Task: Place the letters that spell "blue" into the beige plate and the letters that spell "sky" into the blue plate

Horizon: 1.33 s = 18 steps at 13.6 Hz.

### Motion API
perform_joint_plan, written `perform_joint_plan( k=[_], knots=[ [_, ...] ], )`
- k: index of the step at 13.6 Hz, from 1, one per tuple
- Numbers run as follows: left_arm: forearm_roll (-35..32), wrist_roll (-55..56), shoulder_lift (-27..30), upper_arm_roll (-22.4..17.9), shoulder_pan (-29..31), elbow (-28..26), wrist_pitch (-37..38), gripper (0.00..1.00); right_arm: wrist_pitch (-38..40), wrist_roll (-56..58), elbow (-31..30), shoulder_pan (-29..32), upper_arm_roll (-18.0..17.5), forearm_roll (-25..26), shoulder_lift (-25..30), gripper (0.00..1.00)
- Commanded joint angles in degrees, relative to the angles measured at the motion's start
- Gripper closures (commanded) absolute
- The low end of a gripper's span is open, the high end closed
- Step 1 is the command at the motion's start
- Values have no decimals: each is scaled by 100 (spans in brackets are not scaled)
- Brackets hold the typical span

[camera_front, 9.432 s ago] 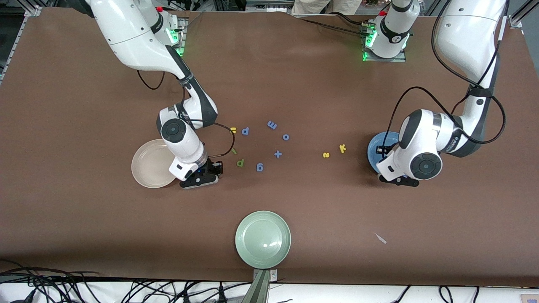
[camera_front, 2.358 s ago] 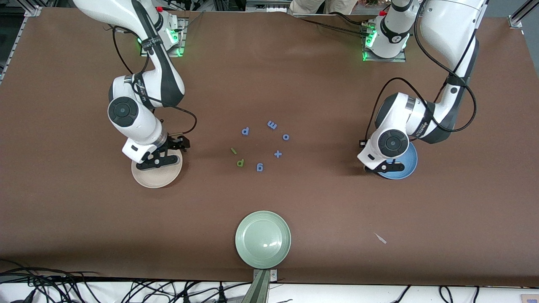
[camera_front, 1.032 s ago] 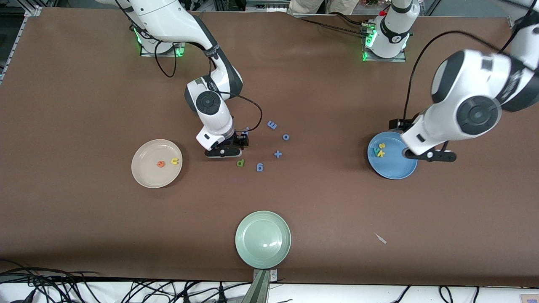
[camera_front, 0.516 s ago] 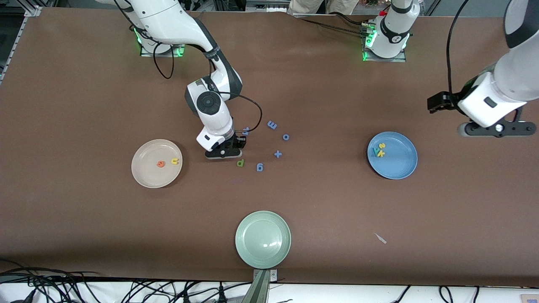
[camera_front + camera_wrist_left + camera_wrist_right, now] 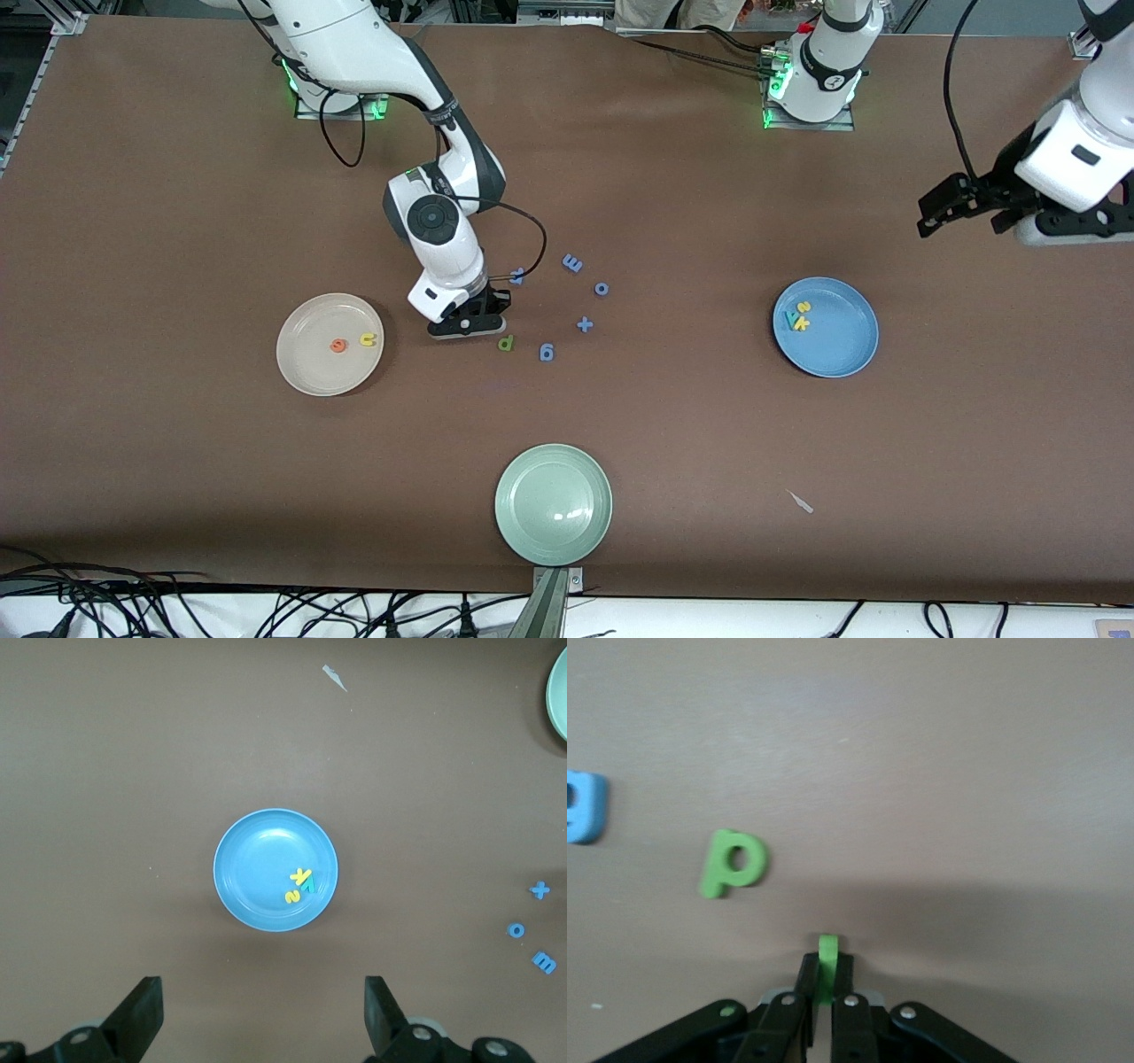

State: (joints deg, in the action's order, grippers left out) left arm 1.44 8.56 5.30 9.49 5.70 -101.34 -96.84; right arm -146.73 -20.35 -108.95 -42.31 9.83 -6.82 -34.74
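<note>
Pinching the thin green "l" (image 5: 826, 967) between closed fingers, the right gripper (image 5: 469, 321) sits low at the table (image 5: 673, 443), just beside the olive-green "b" (image 5: 505, 342), which lies flat on the table toward the left arm's end from it. The beige plate (image 5: 306, 368) sits toward the right arm's end and holds the orange "e" (image 5: 337, 346) and yellow "u" (image 5: 368, 339). The blue plate (image 5: 837, 350) holds the yellow "s" (image 5: 804, 307), yellow "k" (image 5: 802, 322) and teal "y" (image 5: 789, 320), clustered to one side of its centre. The left gripper (image 5: 974, 206) waits up high over bare table near the left arm's end, fingers wide apart, holding nothing. Loose blue letters (image 5: 572, 263) and a blue plus sign (image 5: 585, 324) lie mid-table. A pale green plate (image 5: 554, 504) sits nearest the front camera.
</note>
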Motion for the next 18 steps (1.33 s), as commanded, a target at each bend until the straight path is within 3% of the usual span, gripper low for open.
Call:
perform_joint_plan(
  k=[1,7,8,9,10,11,13,16,18],
  knots=[
    [111,-100,113,-52,62,-124,15,0,723,1002,-21,362,150,5,485,97],
    [102,-74,-37,-9,72,61,43,0,1646,3447,-108,1014,879,23,881,96],
    [102,-74,-55,0,63,79,52,0,1656,3476,-196,1023,932,5,881,90],
    [102,-74,-55,9,37,79,52,0,1639,3459,-249,1032,941,-3,890,69],
    [102,-74,-72,9,36,88,52,0,1648,3389,-249,1032,933,-12,890,39],
    [102,-74,-81,9,36,88,52,0,1656,3319,-232,1023,933,-47,890,26],
    [102,-74,-81,9,36,88,60,0,1674,2934,-197,1023,837,-56,925,19],
    [102,-82,-81,9,36,88,78,0,1674,2361,-144,1023,494,-48,952,18],
    [102,-74,-81,9,36,88,78,0,1665,2281,-144,1023,467,-65,952,18]
  ],
)
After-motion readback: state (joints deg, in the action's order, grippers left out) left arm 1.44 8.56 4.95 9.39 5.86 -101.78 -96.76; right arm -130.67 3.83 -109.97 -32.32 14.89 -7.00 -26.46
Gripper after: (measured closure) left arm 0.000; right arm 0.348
